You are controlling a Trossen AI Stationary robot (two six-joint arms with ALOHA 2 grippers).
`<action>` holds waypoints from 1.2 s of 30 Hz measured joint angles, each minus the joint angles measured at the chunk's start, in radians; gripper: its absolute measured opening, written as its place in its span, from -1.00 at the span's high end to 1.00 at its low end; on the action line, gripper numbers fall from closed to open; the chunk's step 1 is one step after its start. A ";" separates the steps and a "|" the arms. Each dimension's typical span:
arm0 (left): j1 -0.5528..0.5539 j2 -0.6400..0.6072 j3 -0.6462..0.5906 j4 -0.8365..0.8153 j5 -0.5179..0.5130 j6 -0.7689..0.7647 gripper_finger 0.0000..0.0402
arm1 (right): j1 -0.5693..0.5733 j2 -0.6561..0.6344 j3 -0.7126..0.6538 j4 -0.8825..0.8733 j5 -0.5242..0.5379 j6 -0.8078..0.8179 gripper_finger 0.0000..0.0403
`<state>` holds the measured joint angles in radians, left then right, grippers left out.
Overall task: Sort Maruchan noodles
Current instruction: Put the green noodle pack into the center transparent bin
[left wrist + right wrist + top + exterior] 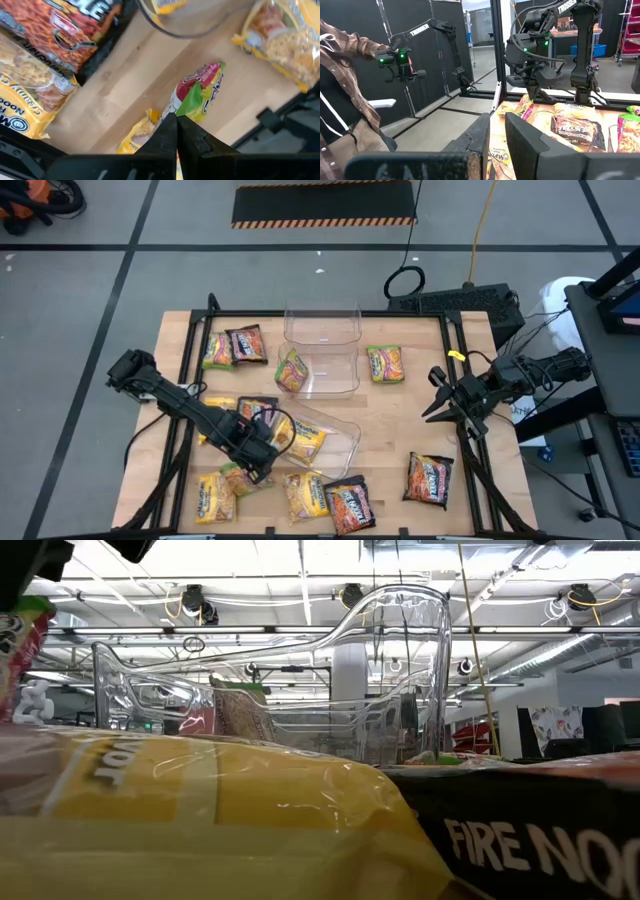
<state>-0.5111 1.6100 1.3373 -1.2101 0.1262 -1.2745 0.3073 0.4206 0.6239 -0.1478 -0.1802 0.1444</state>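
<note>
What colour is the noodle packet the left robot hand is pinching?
Green and yellow with a red patch. The left gripper pinches that packet; the left wrist view shows it best.

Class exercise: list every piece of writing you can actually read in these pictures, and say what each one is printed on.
"FIRE NOO", cut off by the frame: dark packet in the low view.
"TROSSEN": the far robot arm in the right wrist view.
"CREAMY C", partial: yellow packet in the left wrist view.
Print on the other packets: mostly too small or blurred.

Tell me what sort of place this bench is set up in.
Probably a robotics lab or workshop hall. The low view shows an open ceiling with strip lights and ducting; the right wrist view shows another robot arm on a stand and a framed bench; the high view shows hazard-striped matting on a grey floor.
</note>
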 joint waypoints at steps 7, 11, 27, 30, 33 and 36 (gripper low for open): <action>-0.009 0.000 0.000 -0.004 -0.032 -0.052 1.00 | 0.000 0.000 0.000 0.000 0.000 0.007 0.73; -0.009 0.000 0.027 -0.030 -0.075 -0.067 1.00 | 0.000 0.000 0.000 0.000 0.000 0.007 0.73; -0.015 -0.001 0.245 -0.298 -0.186 -0.066 1.00 | 0.000 0.000 0.000 0.000 0.000 0.001 0.73; -0.014 -0.001 0.280 -0.340 -0.217 -0.068 1.00 | 0.000 0.000 0.000 0.000 0.000 0.000 0.73; -0.012 -0.001 0.324 -0.366 -0.260 -0.071 1.00 | 0.000 0.000 0.000 0.000 0.000 0.000 0.73; -0.011 -0.006 0.363 -0.361 -0.326 -0.065 1.00 | 0.000 0.000 0.000 0.000 0.000 0.000 0.73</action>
<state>-0.5217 1.6041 1.7003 -1.5707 -0.1996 -1.3397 0.3073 0.4209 0.6236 -0.1482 -0.1799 0.1448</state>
